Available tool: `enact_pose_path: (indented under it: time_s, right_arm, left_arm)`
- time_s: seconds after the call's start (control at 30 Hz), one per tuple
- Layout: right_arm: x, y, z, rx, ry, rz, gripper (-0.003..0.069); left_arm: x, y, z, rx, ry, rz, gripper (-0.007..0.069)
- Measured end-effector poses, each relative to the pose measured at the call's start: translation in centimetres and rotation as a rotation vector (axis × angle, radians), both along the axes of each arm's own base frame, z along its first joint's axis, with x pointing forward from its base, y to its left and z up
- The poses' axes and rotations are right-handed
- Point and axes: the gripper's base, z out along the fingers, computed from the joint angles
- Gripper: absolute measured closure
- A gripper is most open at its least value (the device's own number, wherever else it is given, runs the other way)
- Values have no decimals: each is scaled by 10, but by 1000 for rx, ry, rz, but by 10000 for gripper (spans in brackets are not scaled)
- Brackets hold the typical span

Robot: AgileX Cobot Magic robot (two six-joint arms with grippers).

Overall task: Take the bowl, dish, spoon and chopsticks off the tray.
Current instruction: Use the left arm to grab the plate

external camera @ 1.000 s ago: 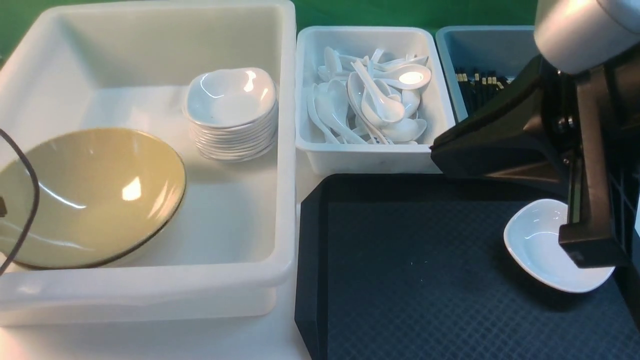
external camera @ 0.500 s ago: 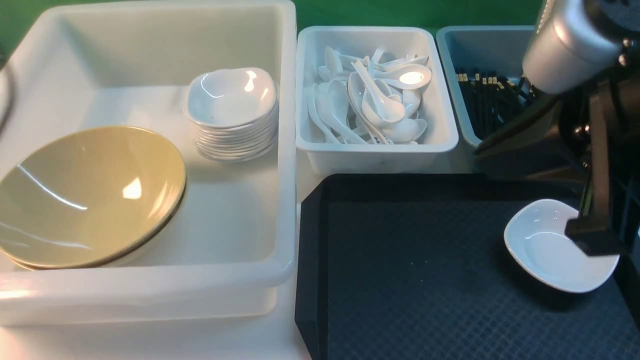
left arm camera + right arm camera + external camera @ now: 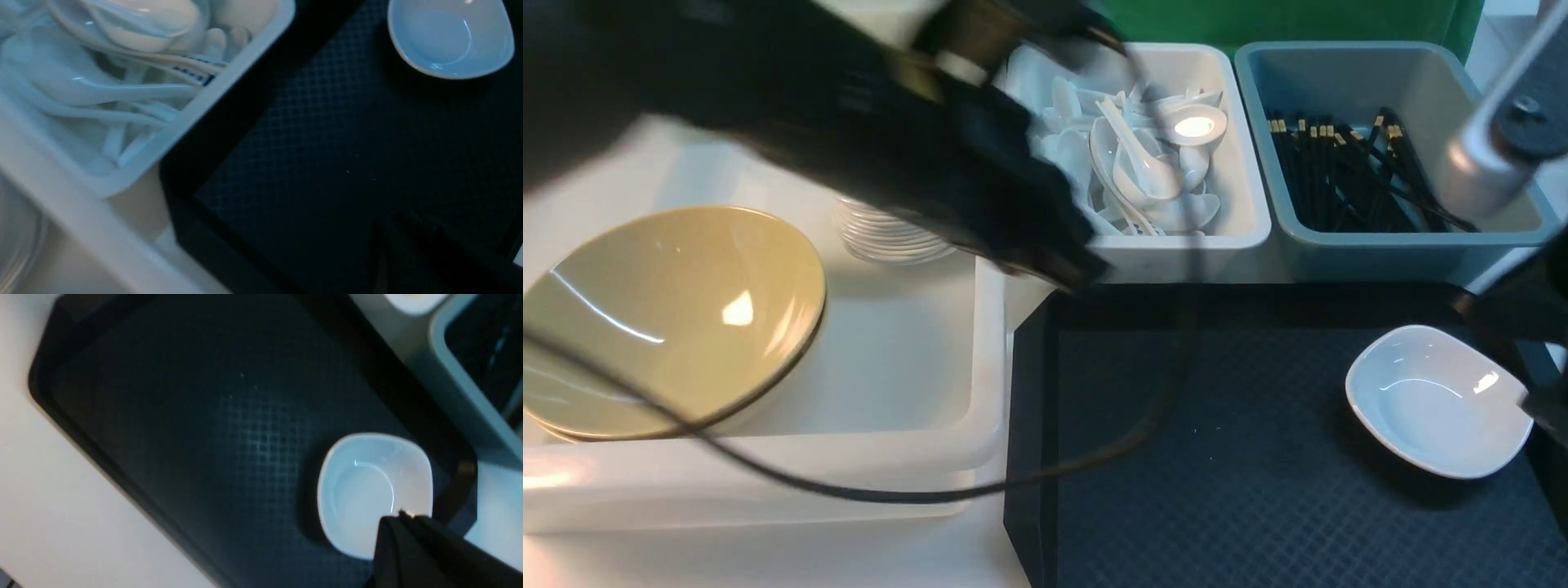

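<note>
One tray [image 3: 1176, 490], three bins [image 3: 1168, 257]

Mustard-tan bowl [image 3: 670, 318], white dish [image 3: 1437, 400], black tray [image 3: 1217, 457] — diamond-textured

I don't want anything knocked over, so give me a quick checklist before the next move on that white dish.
1. The dish upright on the tray, nothing on it: ok.
2. The right claw open to take it: not ok; shut, tips over the dish's rim.
3. The bowl off the tray: ok; it lies in the large white bin.
4. The left arm out of the way: not ok; it reaches, blurred, across the bins, its cable before the tray.
5. Cutlery off the tray: ok where visible; spoons in the small white bin, chopsticks in the grey-blue bin.
</note>
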Motion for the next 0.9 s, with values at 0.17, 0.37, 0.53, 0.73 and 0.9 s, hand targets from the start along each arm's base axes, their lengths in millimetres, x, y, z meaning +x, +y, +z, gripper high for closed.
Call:
enact_pose_path:
  time_s: [0.17, 0.37, 0.53, 0.73, 0.9]
  right_arm:
    - [-34, -31, 8, 79, -79, -58, 614]
    - [-78, -68, 27, 225, -218, -94, 614]
    - [-101, -87, 33, 293, -280, -107, 614]
    - [-102, -88, 33, 297, -284, -107, 609]
    - [-102, -88, 33, 291, -286, -101, 608]
  left_arm:
    - [14, -69, -23, 23, 29, -101, 630]
    - [22, -131, -54, 55, 31, -189, 585]
    - [29, -173, -80, 109, 48, -237, 425]
    - [42, -203, -109, 137, 44, -226, 195]
    - [56, -218, -147, 136, 75, -152, 134]
